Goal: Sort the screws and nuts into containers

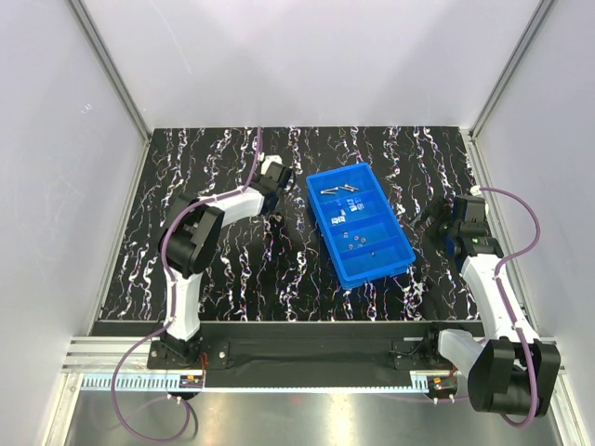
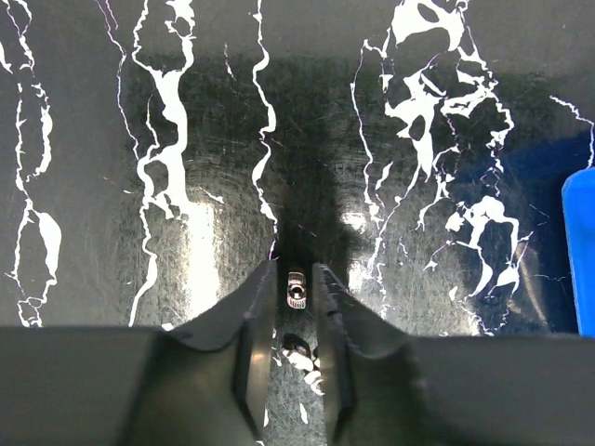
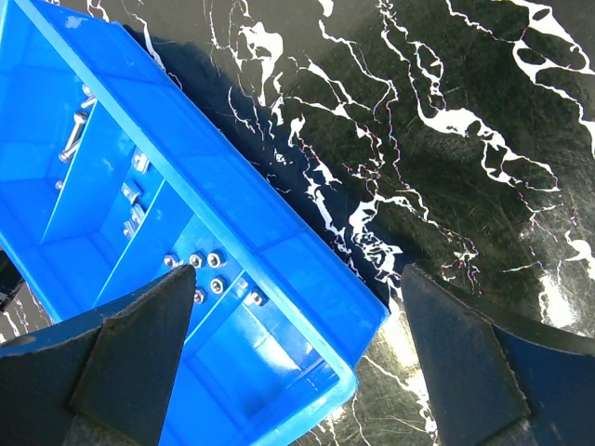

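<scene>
Looking straight down past the left gripper [image 2: 296, 272] here. Its two dark fingers [image 2: 253, 321] stand close together with just a narrow slot between them, and a tiny silvery nut [image 2: 297, 289] sits on the counter [image 2: 186, 139] right in that slot at the tips. Can't tell if the fingers are actually touching it or just hugging it on both sides. Lower down in the same gap there's a second small shiny metal bit [image 2: 302, 357], too blurry to say what it is. The counter is glossy black with white marble veins. A sliver of the blue tray [image 2: 579, 251] pokes in at the right edge, well apart from the nut.
</scene>
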{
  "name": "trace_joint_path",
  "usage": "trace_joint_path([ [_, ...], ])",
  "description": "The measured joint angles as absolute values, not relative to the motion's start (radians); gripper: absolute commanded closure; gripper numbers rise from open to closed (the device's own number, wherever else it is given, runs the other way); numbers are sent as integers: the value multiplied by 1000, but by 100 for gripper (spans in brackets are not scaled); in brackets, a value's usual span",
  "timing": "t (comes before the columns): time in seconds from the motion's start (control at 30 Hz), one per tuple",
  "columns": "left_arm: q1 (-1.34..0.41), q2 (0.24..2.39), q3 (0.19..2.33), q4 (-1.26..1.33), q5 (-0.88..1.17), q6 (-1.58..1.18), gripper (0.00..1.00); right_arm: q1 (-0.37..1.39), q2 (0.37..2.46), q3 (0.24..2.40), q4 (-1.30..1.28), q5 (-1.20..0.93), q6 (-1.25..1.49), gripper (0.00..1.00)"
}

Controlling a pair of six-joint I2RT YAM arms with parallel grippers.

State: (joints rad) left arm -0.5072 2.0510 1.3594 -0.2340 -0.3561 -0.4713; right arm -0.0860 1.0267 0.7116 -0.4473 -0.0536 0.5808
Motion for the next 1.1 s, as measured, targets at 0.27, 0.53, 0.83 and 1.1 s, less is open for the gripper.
trace_joint_path([
  [0.27, -507, 2050, 1350, -212, -352, -471, 95, -86, 1029, 712, -448, -54, 581, 0],
  [0.53, -505, 1924, 1208, -157, -307, -464, 96, -86, 1028, 712, -448, -54, 581, 1],
  [0.83, -674, 1605, 1134, -21, -245, -463, 95, -86, 1022, 713, -476, -38, 587, 0],
  [1.1, -979, 1641, 1147, 121, -138, -441, 95, -86, 936, 713, -517, 23, 596, 0],
])
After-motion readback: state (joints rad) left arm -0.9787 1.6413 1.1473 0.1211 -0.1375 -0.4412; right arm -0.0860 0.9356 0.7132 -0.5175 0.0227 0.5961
